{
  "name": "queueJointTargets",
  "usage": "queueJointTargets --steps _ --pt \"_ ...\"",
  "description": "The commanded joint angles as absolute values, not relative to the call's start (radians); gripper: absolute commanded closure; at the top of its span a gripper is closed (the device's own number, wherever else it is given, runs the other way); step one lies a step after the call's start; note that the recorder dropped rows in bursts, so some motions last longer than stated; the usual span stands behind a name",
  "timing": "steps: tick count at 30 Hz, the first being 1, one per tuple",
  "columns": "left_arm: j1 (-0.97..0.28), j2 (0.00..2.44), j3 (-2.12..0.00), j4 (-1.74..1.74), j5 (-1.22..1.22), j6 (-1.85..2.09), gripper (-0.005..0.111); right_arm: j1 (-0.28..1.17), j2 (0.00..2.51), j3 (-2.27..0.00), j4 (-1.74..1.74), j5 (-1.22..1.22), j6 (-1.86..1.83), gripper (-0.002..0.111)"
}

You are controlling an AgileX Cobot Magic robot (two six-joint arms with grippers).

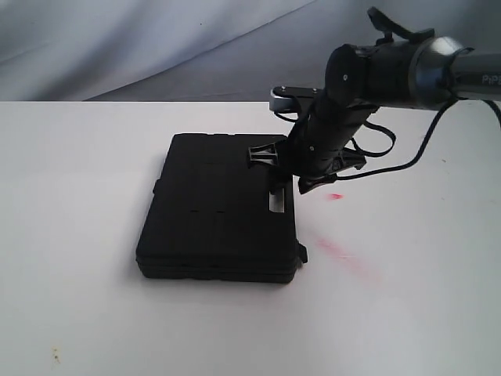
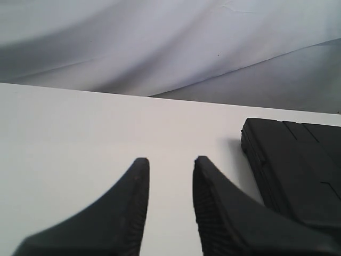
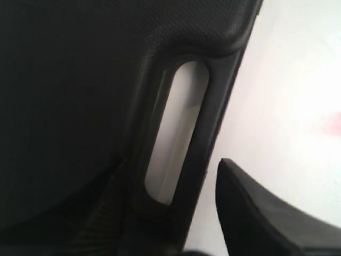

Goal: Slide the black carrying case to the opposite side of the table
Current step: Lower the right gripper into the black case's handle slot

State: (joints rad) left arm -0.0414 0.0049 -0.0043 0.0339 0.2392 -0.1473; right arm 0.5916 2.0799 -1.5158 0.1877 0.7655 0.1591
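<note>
The black carrying case [image 1: 215,207] lies flat mid-table [image 1: 78,196], with its handle [image 3: 213,117] on the right edge. The right gripper [image 1: 288,168] straddles the handle bar, jaws parted and not yet closed on it. The left gripper [image 2: 170,162] hangs spread and empty left of the case. The right arm [image 1: 407,70] reads "PiP", cut off. Pink smears [image 1: 340,252] lie to the right.

Beyond the far edge of the white tabletop [image 1: 94,235] I work over, I see a pale grey cloth backdrop [image 1: 117,39] draped in soft diagonal folds, with a darker, flatter grey stretch [image 1: 235,78] below it toward the right, all under soft, even light that throws only faint shadows.
</note>
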Motion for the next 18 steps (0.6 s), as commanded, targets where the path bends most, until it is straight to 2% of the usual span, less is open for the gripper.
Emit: queueJointTargets --steps 1,18 --pt "-0.039 0.0 0.0 0.038 0.24 -0.148 0.078 0.598 2.088 -1.52 0.067 0.748 0.272 0.065" --pt "-0.039 0.0 0.0 0.038 0.24 -0.15 0.078 0.608 2.136 -1.52 0.086 0.688 0.297 0.068"
